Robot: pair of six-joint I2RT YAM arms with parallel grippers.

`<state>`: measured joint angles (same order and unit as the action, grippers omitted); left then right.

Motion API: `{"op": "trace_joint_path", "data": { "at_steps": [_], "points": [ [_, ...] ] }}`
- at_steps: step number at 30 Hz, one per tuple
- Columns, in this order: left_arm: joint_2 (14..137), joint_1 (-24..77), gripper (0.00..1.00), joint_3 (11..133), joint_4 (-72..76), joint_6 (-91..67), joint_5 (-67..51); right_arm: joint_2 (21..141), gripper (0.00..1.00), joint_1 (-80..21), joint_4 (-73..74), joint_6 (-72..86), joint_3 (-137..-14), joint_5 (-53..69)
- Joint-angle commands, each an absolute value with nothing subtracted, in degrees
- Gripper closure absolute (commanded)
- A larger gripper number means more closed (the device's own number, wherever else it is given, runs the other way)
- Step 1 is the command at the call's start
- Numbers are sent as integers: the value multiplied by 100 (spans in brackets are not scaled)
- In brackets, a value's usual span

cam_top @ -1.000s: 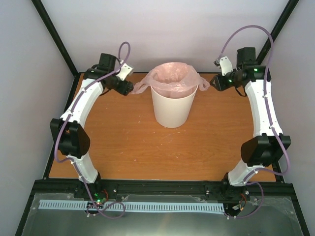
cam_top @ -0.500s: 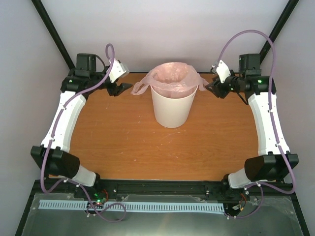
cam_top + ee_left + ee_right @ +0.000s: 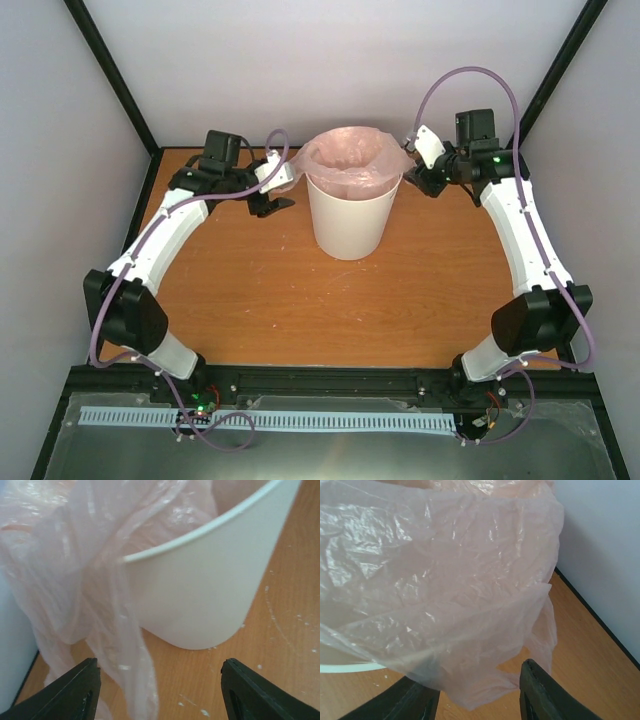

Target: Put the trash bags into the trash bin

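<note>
Basically, L gripper [image 3: 275, 206] & R gripper [image 3: 418, 186] sat either side of bin [image 3: 348, 220], pointing inward; both jaws apart, loose bag [image 3: 350, 160] edges between.

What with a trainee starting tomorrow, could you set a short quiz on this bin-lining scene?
1. Multiple choice: where is the trash bag relative to the trash bin?
A) folded up flat outside it
B) draped in and over its mouth
C) trapped under its base
2. True or false: the left pincer is shut tight on the bin's rim.
3. Fill in: the bin stands ___ (upright or tipped over).

Key: 1 B. 2 False: its fingers stand wide apart beside the bin, with loose bag film hanging between them. 3 Upright.
</note>
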<state>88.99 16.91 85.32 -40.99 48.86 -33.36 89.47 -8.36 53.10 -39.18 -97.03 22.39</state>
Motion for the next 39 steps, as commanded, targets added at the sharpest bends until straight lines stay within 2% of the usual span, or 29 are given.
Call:
{"op": "trace_joint_path", "data": {
  "at_steps": [1,4,7,9,10,11,23,30,39],
  "points": [
    [8999,1754,35,8615,-3293,4908,-3107,9022,57,-861,4981,-3833,-9686,1936],
    [9074,1766,44,8592,-3035,4757,-3056,9075,65,-861,4953,-3827,-9658,1947],
    [9135,1775,66,8637,-2979,4683,-3081,9105,80,-861,4980,-3789,-9645,2008],
    [9126,1774,88,8656,-3083,4675,-3133,9063,96,-861,5079,-3826,-9635,2079],
    [9079,1773,97,8621,-3131,4680,-3154,9004,97,-861,5133,-3883,-9610,2108],
    [9018,1771,99,8549,-3179,4699,-3181,8929,97,-861,5184,-3937,-9534,2132],
    [7485,1772,99,6523,-3007,4463,-3563,7950,97,-861,5248,-4230,-8056,2535],
    [7619,1775,99,6098,-2621,4046,-3609,8115,97,-861,5001,-4184,-7533,2700],
    [8241,1771,99,6039,-2007,3529,-3472,8530,97,-862,4692,-3840,-7486,2735]
  ]
}}
